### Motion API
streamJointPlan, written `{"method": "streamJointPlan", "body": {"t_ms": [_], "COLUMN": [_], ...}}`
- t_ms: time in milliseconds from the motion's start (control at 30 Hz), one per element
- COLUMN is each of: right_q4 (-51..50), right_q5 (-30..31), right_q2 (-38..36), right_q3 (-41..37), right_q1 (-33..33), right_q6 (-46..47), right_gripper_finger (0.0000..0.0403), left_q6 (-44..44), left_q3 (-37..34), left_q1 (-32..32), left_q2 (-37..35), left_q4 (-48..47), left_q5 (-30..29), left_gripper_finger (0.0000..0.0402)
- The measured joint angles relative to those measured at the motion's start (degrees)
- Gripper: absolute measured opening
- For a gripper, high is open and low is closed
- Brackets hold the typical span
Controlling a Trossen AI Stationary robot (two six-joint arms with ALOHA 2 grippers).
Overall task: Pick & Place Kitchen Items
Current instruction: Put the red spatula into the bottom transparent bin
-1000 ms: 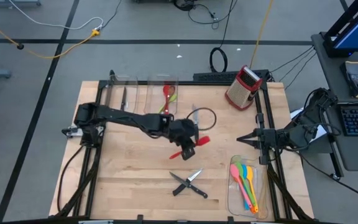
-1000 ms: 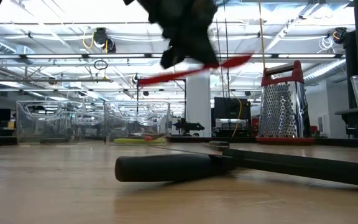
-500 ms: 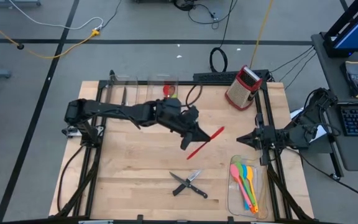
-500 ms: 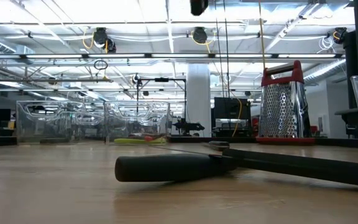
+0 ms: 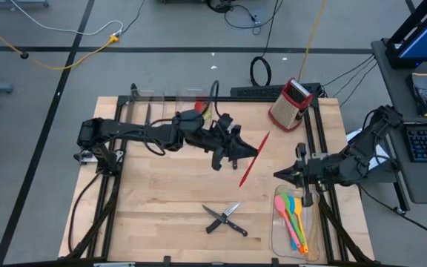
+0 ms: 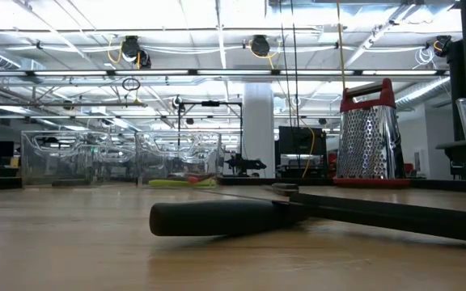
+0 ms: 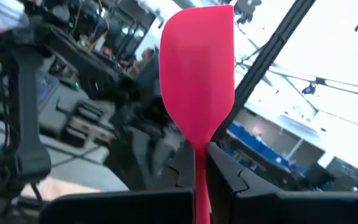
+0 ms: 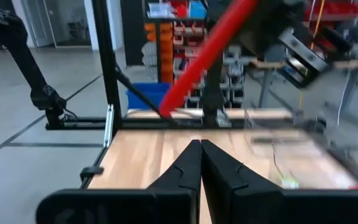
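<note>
The left gripper hung above the middle of the table, its jaws clenched on a red spatula. In the left wrist view the spatula stood straight up from between the two dark fingers, its handle pinched between them and its broad blade well clear of the tips. From above, it slanted from the gripper toward the right side of the table, held off the wood.

The right gripper was moving at the table's right edge, jaws pressed together with nothing between them, as the right wrist view showed. It was just beside the far end of a clear bin that held spoons in pink, green, yellow, blue and orange.

Two black-handled knives lay crossed on the near middle of the table, well apart from both grippers. In the low view one knife lay across the foreground. A red grater stood at the far right corner. Bins at the far left edge held a dark utensil and some red and green ones, partly hidden by the left arm.
</note>
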Motion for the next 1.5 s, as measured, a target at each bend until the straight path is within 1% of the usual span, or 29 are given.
{"method": "streamJointPlan", "body": {"t_ms": [67,167,267,433,600,733,833,1033,1200,1367,1500], "right_q4": [4.2,9.1,12.8,17.0,22.8,25.9,27.6,30.9,31.7,32.7,32.9], "right_q5": [0.0,-1.7,-4.5,-4.9,-12.9,-19.9,-23.5,-26.9,-27.2,-28.9,-29.5], "right_q2": [1.8,4.1,5.9,7.6,9.4,11.5,13.3,15.2,15.2,15.2,15.2], "right_q3": [0.0,0.0,0.0,0.0,0.0,0.0,0.0,0.0,0.0,0.0,0.0], "right_q1": [-0.5,-1.9,-4.3,-8.5,-13.5,-17.0,-19.0,-21.3,-22.4,-23.7,-24.4], "right_q6": [-3.0,-5.9,-6.7,-6.3,-1.8,2.0,4.1,4.3,4.3,4.3,4.3], "right_gripper_finger": [0.0012,0.004,0.008,0.0152,0.0202,0.0222,0.0227,0.0222,0.0213,0.0193,0.0159], "left_q6": [0.2,0.5,0.8,1.2,2.4,3.0,3.9,4.1,4.3,4.9,5.2], "left_q3": [0.0,0.0,0.0,0.0,0.0,0.0,0.0,0.0,0.0,0.0,0.0], "left_q1": [-0.2,-0.6,-1.0,-1.8,-2.4,-2.5,-2.5,-2.4,-2.4,-2.4,-2.3], "left_q2": [0.0,0.0,0.0,0.0,0.0,0.0,0.0,0.0,0.0,0.0,0.0], "left_q4": [1.0,1.3,1.2,2.1,2.1,2.0,2.0,1.3,1.1,1.0,1.0], "left_q5": [-0.9,-1.9,-2.3,-2.4,-2.9,-2.9,-3.2,-3.3,-3.3,-3.3,-3.3], "left_gripper_finger": [0.0004,0.0005,0.0004,0.0006,0.0004,0.0006,0.0003,0.0003,0.0006,0.0006,0.0003]}}
